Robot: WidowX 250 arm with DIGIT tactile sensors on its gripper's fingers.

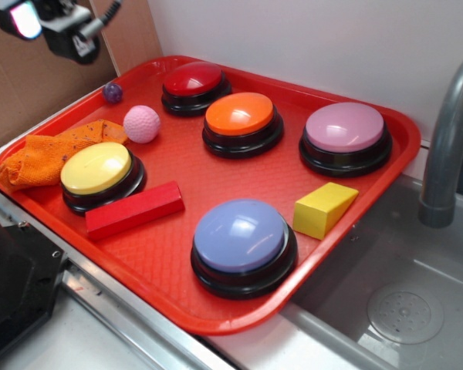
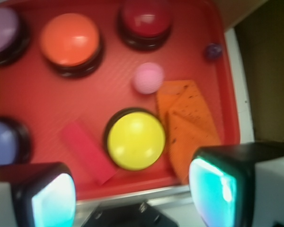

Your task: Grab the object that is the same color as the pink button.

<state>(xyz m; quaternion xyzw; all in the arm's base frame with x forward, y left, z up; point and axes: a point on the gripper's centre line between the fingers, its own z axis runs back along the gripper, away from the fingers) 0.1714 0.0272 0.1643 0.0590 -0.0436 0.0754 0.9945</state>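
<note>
Pink ball (image 1: 142, 124) sits free on red tray (image 1: 177, 262) between yellow button (image 1: 97, 168) and red button (image 1: 193, 79), beside orange cloth (image 1: 42, 154); gripper (image 2: 132, 194) spread, empty, high above; likely light, rolls easily—pinch across its widest middle.

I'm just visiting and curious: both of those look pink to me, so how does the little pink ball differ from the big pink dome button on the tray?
The small pink dimpled ball is much smaller than the large glossy pink dome button. The ball's surface is dimpled and matte; the button's is smooth and shiny. The ball lies loose beside the orange cloth; the button sits on a round black base. Both are pinkish and rest on the red tray.
</note>
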